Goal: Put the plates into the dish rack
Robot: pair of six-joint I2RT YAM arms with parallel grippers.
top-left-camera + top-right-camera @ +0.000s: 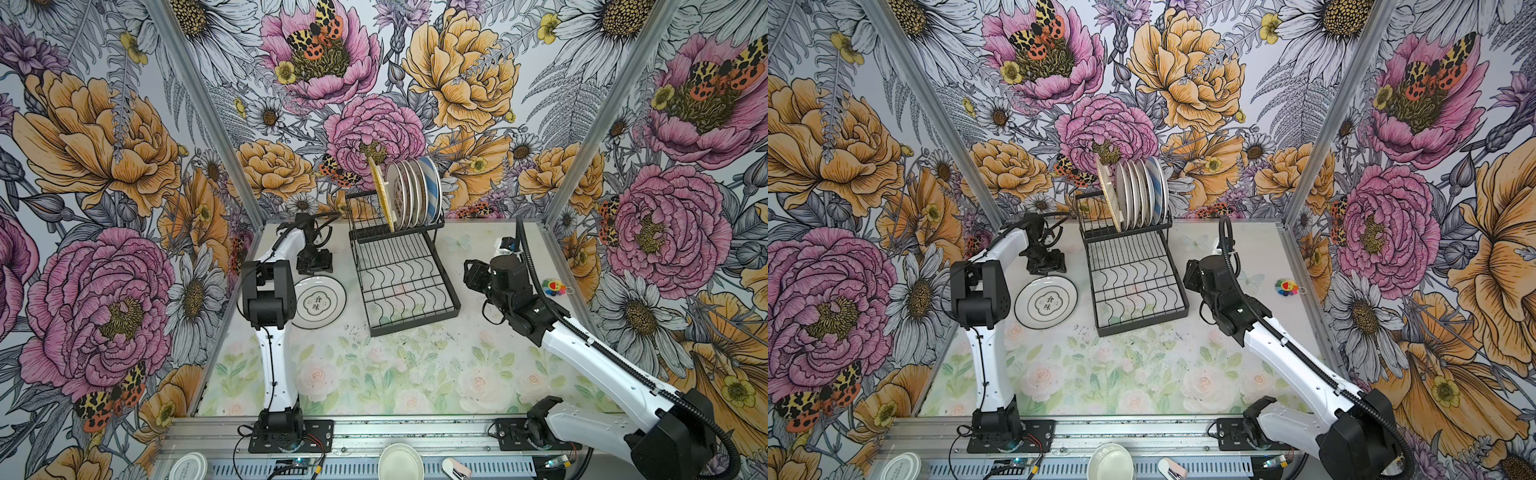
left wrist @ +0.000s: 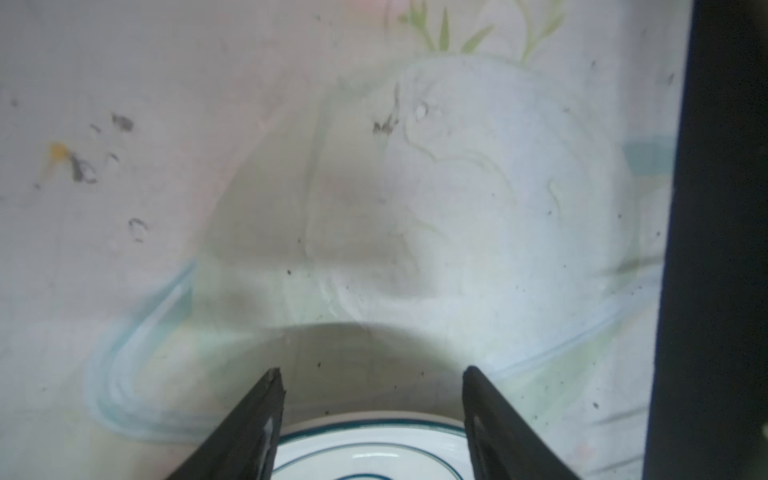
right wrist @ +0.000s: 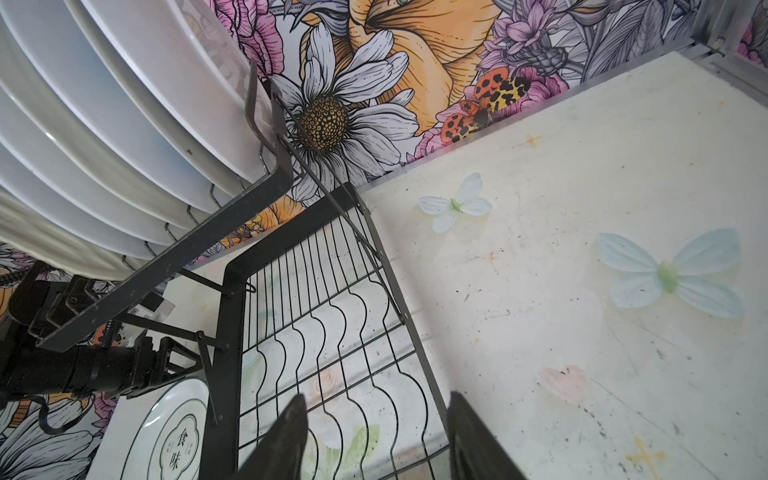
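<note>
Left wrist view gives the closest look: the rim of a white plate (image 2: pixel 365 446) with thin teal rings sits low between the two fingers of the left claw (image 2: pixel 372 372). That claw stands released with nothing in it, its tips off the china as far as I can tell. In both top views this plate (image 1: pixel 319 301) lies flat and face up on the worktop (image 1: pixel 374 374), just beside the left edge of the dish rack (image 1: pixel 409 286), and the claw hangs over its far rim. Being round, it has no long axis; the two characters at its centre read upright from the near side of the worktop.

The other plates (image 1: pixel 411 193) stand on edge in the raised upper tier, packed in a row running left to right. Their faces are turned sideways and they lean slightly. The yellow woven tray (image 1: pixel 380 195) is at the left end and the blue-striped plate (image 1: pixel 432 187) at the right. The wavy lower tier is bare.

I judge the step in hand to be the pick of the only plate outside the rack. The next move calls for lowering onto the far rim, closing over the lip, then tipping the plate to vertical for a slot. A flat plate offers little edge to grab, so it may slide.

The right claw (image 3: pixel 376 399) is released too, empty, hovering by the right edge of the lower tier.
</note>
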